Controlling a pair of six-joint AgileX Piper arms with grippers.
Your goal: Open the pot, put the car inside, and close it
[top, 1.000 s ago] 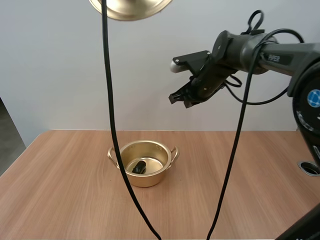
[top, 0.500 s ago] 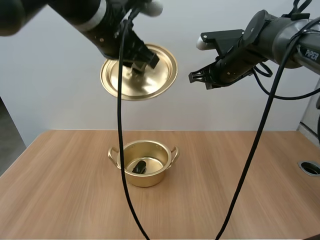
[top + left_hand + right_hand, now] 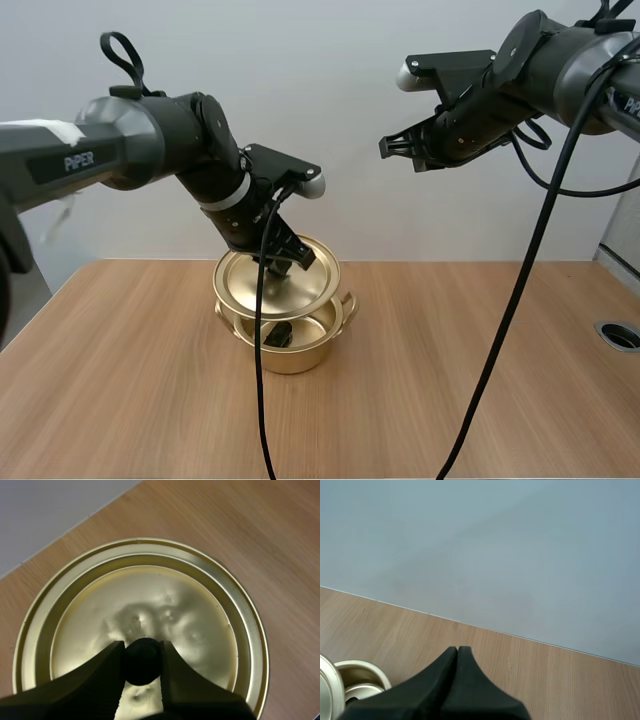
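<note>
A brass pot point(image 3: 290, 352) stands mid-table with a small dark car point(image 3: 279, 334) inside it. My left gripper point(image 3: 283, 259) is shut on the black knob point(image 3: 142, 660) of the brass lid point(image 3: 278, 283), which hangs just above the pot, tilted and covering most of the opening. From the left wrist view the lid point(image 3: 140, 620) spreads out below the fingers that pinch the knob. High at the back right, my right gripper point(image 3: 390, 148) is shut on nothing; its fingers point(image 3: 456, 670) lie together as one wedge, with the pot point(image 3: 362, 680) and lid edge point(image 3: 329, 690) far below.
The wooden table point(image 3: 480, 380) has free room on both sides of the pot. A round hole point(image 3: 620, 335) sits at the table's right edge. A pale wall rises behind the table.
My left arm has brought the lid down from high above to just over the pot. The right arm rose and drew back to the right, then held still.
</note>
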